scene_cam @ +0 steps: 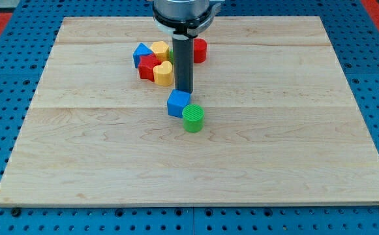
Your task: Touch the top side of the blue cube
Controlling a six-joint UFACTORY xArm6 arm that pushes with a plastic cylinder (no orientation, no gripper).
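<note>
A wooden board [98, 156] lies on a blue pegboard table [6, 78]. Toward the view's top, left of centre, a cluster of blocks sits packed together: leftmost a blue block [141, 53] with a peaked top, then a red block [149, 66] touching it below and to the view's right, a yellow block [160, 49] above that, and a yellow heart [164, 74] at the cluster's lower right, just left of the rod. A red cylinder [199, 50] shows to the view's right of the rod, partly hidden behind it. The dark rod [183, 65] comes straight down from the arm's round mount at the view's top, and my tip [184, 90] ends right behind the blue cube [178, 104]; it appears to touch the cube's far side, though whether contact is firm cannot be told. The arm carries no claw, only this rod, so there is nothing to open or close. The blue cube lies near the board's middle, directly below my tip in the view, apart from the cluster. A green cylinder [193, 118] touches the cube's lower right corner.
</note>
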